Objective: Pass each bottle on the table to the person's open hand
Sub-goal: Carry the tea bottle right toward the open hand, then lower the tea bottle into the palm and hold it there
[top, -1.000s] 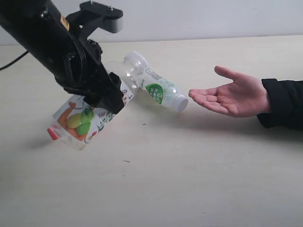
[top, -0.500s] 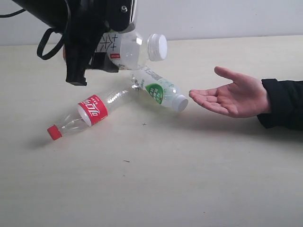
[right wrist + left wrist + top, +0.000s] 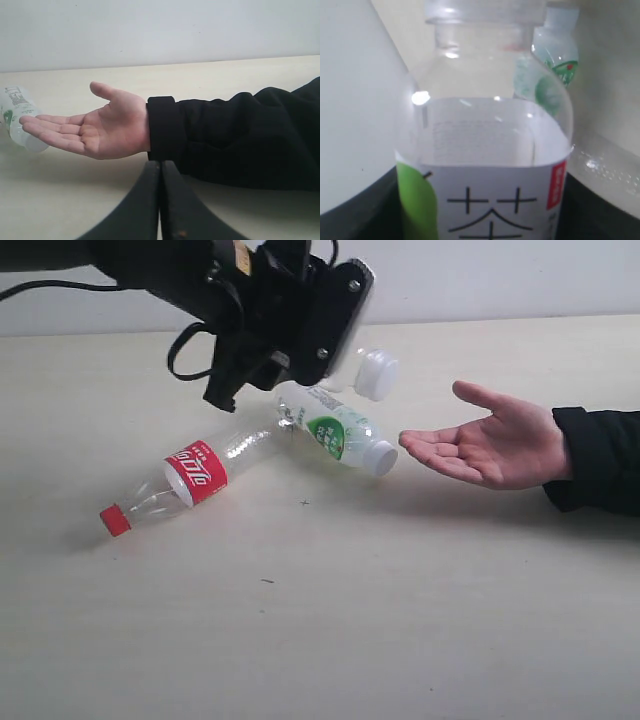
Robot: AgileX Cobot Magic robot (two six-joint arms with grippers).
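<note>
My left gripper [image 3: 322,344] is shut on the white tea-label bottle [image 3: 485,170], holding it in the air with its white cap [image 3: 375,373] pointing toward the person's open hand [image 3: 488,445]. Dark fingers [image 3: 600,210] flank the label. The bottle with the white-green label [image 3: 338,432] lies on the table [image 3: 400,620] just below, its cap close to the person's fingertips. A clear bottle with red label [image 3: 198,472] and red cap lies to the left. My right gripper [image 3: 160,167] is shut and empty, well above the table beside the hand [image 3: 100,130].
The person's black sleeve [image 3: 230,135] stretches across the table right behind my right gripper and enters the exterior view from the right [image 3: 600,460]. A pale wall [image 3: 500,275] stands behind the table's far edge.
The left gripper has carried the tea-label bottle through the air, slightly up and to the right toward the hand. The red-label bottle it was covering now shows. The hand has stayed still.
</note>
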